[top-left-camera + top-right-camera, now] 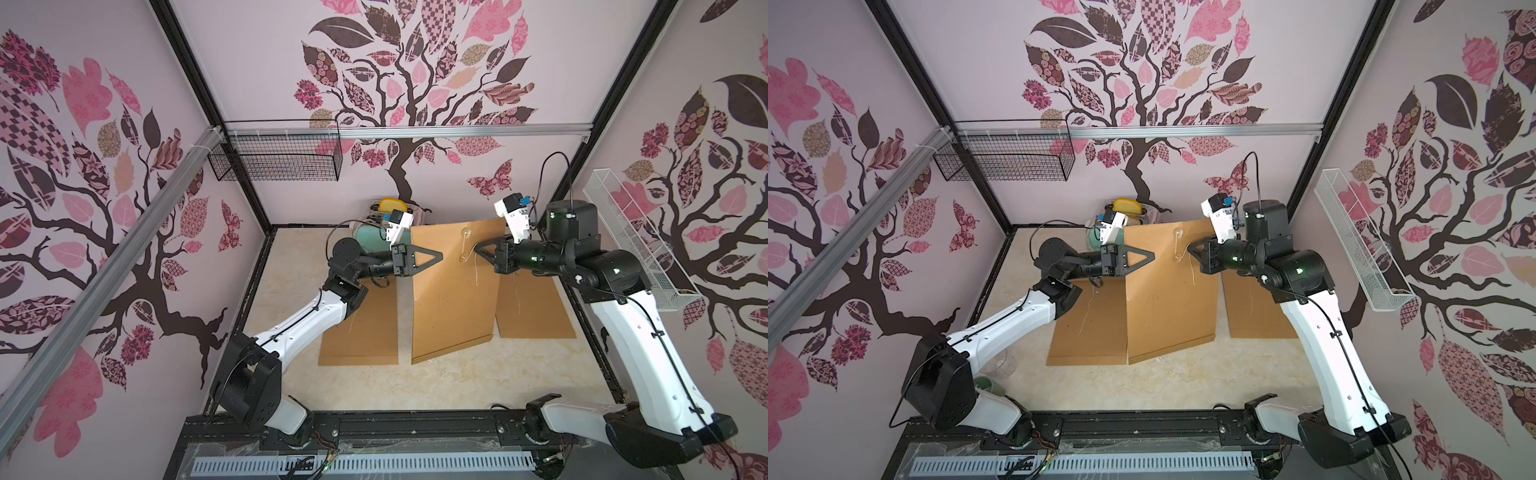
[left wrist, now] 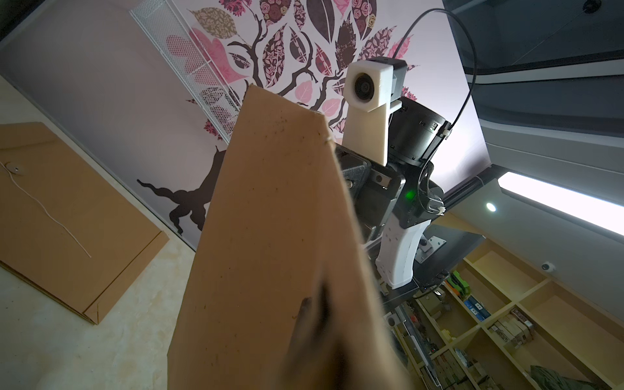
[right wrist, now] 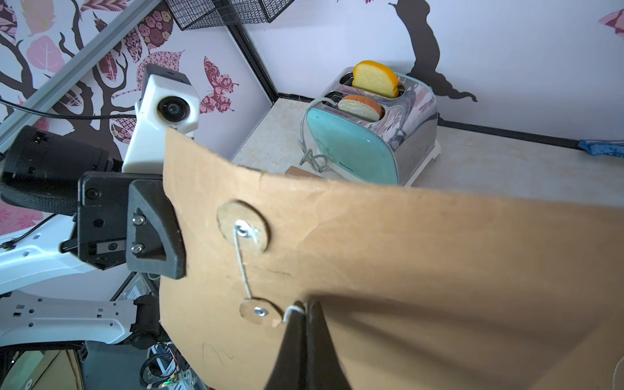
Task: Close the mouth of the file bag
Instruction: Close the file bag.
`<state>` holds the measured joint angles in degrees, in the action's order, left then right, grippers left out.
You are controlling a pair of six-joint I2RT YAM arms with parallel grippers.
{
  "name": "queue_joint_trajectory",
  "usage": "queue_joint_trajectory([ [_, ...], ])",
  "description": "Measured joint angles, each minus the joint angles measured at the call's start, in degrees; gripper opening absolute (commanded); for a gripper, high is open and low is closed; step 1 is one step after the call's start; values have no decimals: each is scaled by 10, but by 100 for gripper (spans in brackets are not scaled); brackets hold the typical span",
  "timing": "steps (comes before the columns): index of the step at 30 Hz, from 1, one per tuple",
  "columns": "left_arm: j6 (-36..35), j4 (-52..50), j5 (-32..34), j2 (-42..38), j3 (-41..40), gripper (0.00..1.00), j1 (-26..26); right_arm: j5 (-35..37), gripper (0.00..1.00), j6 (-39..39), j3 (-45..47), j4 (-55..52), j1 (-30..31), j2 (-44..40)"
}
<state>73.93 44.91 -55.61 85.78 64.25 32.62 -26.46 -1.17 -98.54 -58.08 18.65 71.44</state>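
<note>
A brown paper file bag (image 1: 453, 299) (image 1: 1171, 303) is held upright over the table between both arms. My left gripper (image 1: 438, 256) (image 1: 1151, 254) is shut on the bag's side edge; its fingers are blurred against the bag (image 2: 270, 219) in the left wrist view. A white string (image 3: 243, 270) runs from the upper paper disc (image 3: 256, 219) to the lower disc (image 3: 251, 315). My right gripper (image 3: 305, 304) (image 1: 476, 249) is shut on that string just beside the lower disc, close against the bag's face (image 3: 422, 253).
Two more brown bags lie flat on the table, one under the left arm (image 1: 361, 332) and one at the right (image 1: 536, 311). A teal toaster (image 3: 358, 148) with bread stands at the back. A black wire basket (image 1: 278, 160) and a white rack (image 1: 636, 245) hang on the walls.
</note>
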Motion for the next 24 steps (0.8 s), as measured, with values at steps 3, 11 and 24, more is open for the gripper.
queue_joint_trajectory([
  [3,-1,-1,0,0,0,0,0,0,0,0,-14,-16,0,12],
  [11,3,4,-2,0,0,0,0,28,0,4,-82,-68,-1,55],
  [24,-8,-15,-6,0,2,0,0,0,0,1,-115,-90,-1,71],
])
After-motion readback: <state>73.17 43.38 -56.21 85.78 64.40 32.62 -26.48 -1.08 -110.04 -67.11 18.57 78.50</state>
